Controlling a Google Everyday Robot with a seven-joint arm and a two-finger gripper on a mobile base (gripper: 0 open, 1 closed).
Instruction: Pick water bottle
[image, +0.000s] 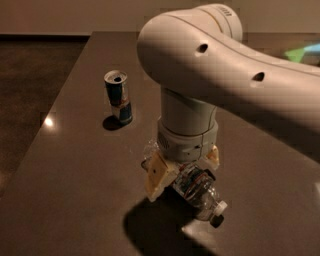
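The water bottle (199, 191) sits between the two fingers of the gripper (184, 175), right of the blue-and-silver can (118, 96) and nearer the camera, well apart from it. It is tilted, its white cap (219, 207) pointing down and away from the can, while the ribbed body and a strip of label run up under the wrist. One tan finger is on the side of the bottle that faces the can; the other shows on the far side, so the claw reads as standing apart across the bottle's body rather than clamped.

As for progress, the reach looks done and the closing is under way. A broad dark shadow (150, 227) lies on the table (70, 185) below the bottle and on the can's side of it, and a paler patch of tabletop shows just under the cap — but the bottle still seems to lie on the surface. That is a judgement; the contact line itself cannot be made out.

What seems left is finishing the close, then raising the bottle clear and keeping it from swinging, since it lies askew between the fingers. The bottle could pivot between the pads.

The thick white arm (220, 65) arches in from the side opposite the can. The can stands upright with its top open, untouched — it has no part in the job. Beyond the table edge past the can lies darker floor (25, 90).
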